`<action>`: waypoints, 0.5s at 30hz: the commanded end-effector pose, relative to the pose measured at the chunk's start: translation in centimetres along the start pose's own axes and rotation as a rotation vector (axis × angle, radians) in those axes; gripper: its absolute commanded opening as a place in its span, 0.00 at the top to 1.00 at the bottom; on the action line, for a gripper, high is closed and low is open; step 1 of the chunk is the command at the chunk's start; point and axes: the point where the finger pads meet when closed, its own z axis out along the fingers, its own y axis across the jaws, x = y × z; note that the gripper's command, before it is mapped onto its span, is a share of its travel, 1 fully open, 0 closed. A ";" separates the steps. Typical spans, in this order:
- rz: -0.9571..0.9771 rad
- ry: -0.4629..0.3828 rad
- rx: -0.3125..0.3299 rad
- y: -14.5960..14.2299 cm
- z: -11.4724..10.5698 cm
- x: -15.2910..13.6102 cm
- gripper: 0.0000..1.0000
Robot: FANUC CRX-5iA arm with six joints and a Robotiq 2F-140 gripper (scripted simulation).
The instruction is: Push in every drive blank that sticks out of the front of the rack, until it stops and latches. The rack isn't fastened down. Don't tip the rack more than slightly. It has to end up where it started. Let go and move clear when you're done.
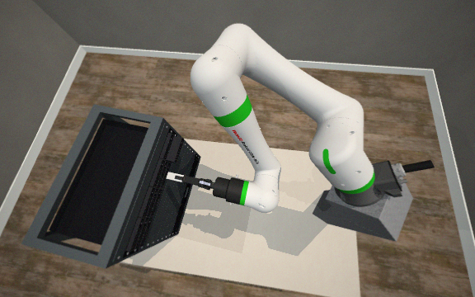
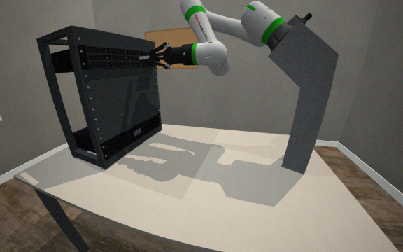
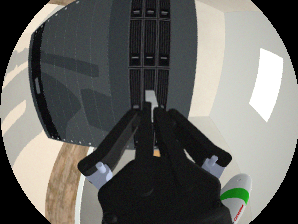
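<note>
The dark rack (image 1: 66, 247) (image 2: 58, 98) (image 3: 87, 76) stands upright on the beige table, its front facing the arm. Near the top of the front are rows of dark drive bays (image 2: 112, 57) (image 3: 149, 30). One light grey drive blank (image 1: 171, 176) (image 2: 143, 57) (image 3: 150, 98) sticks out of the bays at the right side of the rack's front. My gripper (image 1: 181, 178) (image 2: 152, 59) (image 3: 149, 97) is level with the blank, and its fingertips are on either side of the blank's front end. I cannot tell whether any other blank sticks out.
The table (image 2: 222, 210) (image 1: 262, 264) holds the rack at its left end and the arm's grey pedestal (image 1: 369, 214) (image 2: 306, 98) at the right. A dark unit (image 2: 135, 134) fills the bottom of the rack. Wooden floor surrounds the table.
</note>
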 end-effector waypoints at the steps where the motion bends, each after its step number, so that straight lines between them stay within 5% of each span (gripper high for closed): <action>1: 0.000 0.000 -0.002 0.0 -1.9 0.0 0.90; 8: 0.000 0.000 -0.002 0.0 -5.3 0.0 0.90; 15: 0.000 0.000 -0.002 0.0 -5.9 0.0 0.90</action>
